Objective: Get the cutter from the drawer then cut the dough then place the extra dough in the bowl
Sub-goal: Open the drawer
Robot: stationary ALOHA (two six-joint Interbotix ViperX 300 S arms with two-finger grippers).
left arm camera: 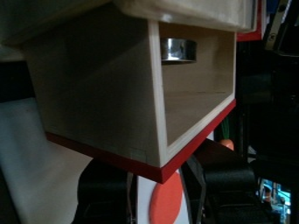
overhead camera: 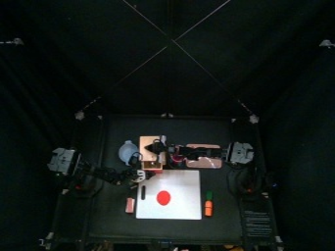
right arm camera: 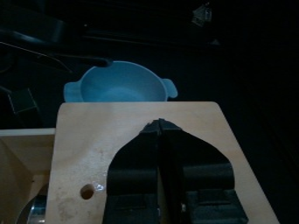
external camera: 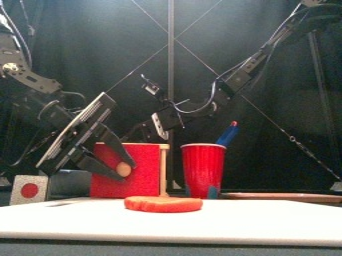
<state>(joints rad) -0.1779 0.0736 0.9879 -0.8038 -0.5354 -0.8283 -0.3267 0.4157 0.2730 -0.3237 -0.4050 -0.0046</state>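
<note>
Right jaws: the right gripper (right arm camera: 162, 131) has them pressed together, tips down on the top of the wooden box (right arm camera: 117, 131), pinching nothing.
Left gripper: the left gripper (left arm camera: 152, 168) is at the drawer's red front (left arm camera: 111, 150); its grip on the front cannot be told.
Drawer: the drawer (left arm camera: 105, 87) stands pulled out toward the near side, its inside open to the left wrist view.
Task's thing: the cutter (left arm camera: 177, 50) lies at the far end of the drawer, bright metal against the wood, not yet taken.
Dough: the dough (external camera: 163, 204) lies flat and uncut on the white cutting board (external camera: 267, 225), near the tabletop's (overhead camera: 118, 221) front.
Bowl: the bowl (right arm camera: 121, 85) sits left of the box, apart from it.
Red cup: the red cup (external camera: 203, 170) stands just right of the box.
Step in hand: judged to be fetching the cutter from the opened drawer.
Doing it well: press down on the box so it cannot slide or tip. Reach in from above, along the drawer's length, and take the cutter by its metal rim. Lift it straight up, clear of the drawer walls, before crossing to the board.
</note>
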